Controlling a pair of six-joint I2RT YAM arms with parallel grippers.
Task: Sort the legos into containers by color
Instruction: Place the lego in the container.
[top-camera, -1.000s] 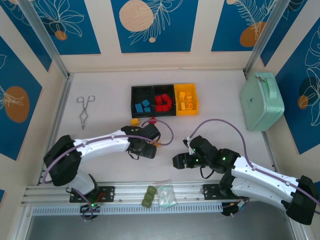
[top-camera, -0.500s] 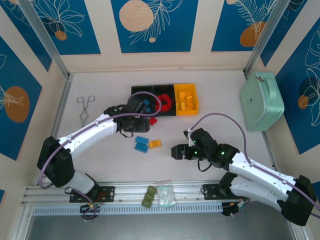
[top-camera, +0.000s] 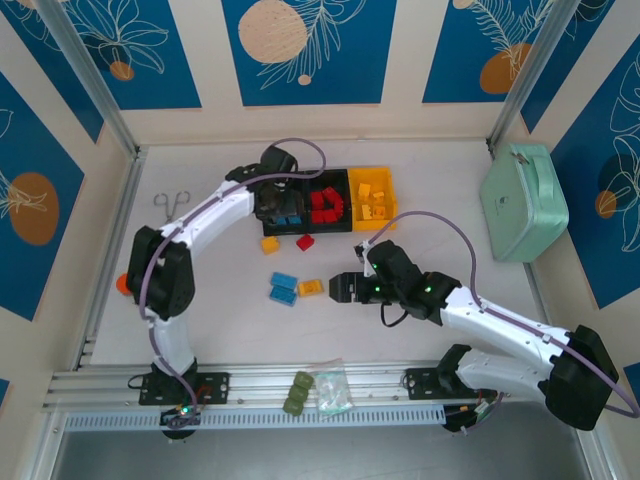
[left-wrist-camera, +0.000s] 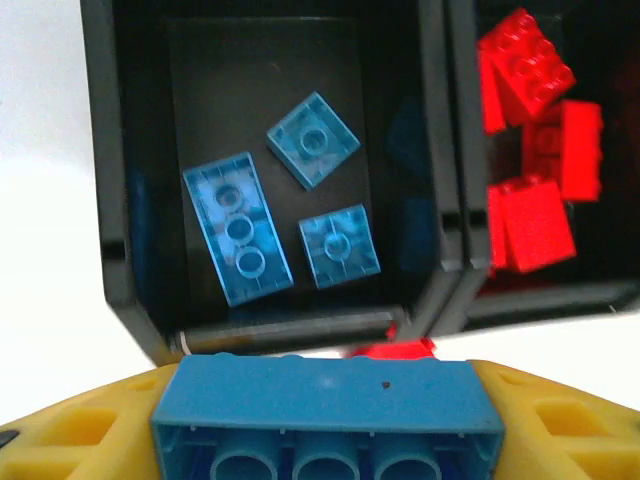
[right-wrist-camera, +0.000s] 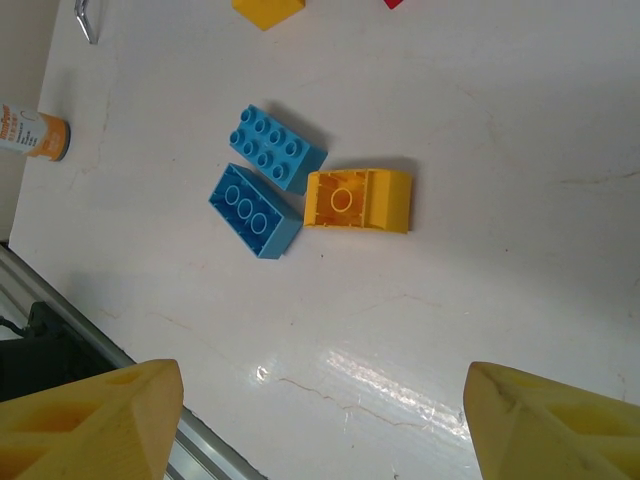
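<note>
Left end effector (left-wrist-camera: 325, 445) shut tight on a blue plastic studded brick (left-wrist-camera: 325, 395), right over the left black plastic bin (left-wrist-camera: 100, 200) in the row of three. Already three blue bricks (left-wrist-camera: 237, 240) lying flat on the floor of this bin. Next door, in the middle black plastic bin (left-wrist-camera: 560, 300), a heap of red plastic bricks (left-wrist-camera: 530, 150). At the right end of the row, in the yellow plastic bin (top-camera: 392, 205), a few yellow plastic bricks (top-camera: 370, 200). So most of the sorting done, by the look of it. Right end effector (right-wrist-camera: 320, 430) with fingers wide apart, holding nothing, low over the white table (right-wrist-camera: 480, 300). Near it, two more blue bricks (right-wrist-camera: 278, 148) touching side by side, and a yellow-orange curved brick (right-wrist-camera: 358, 200) just beside them. Also out on the table, just in front of the bins: one small yellow brick (top-camera: 269, 244) and one small red brick (top-camera: 306, 241). Five loose ones to go, then, plus the one being held. Likely next: drop the held blue brick into its bin, then pick up the others one by one and put each with its own color.
</note>
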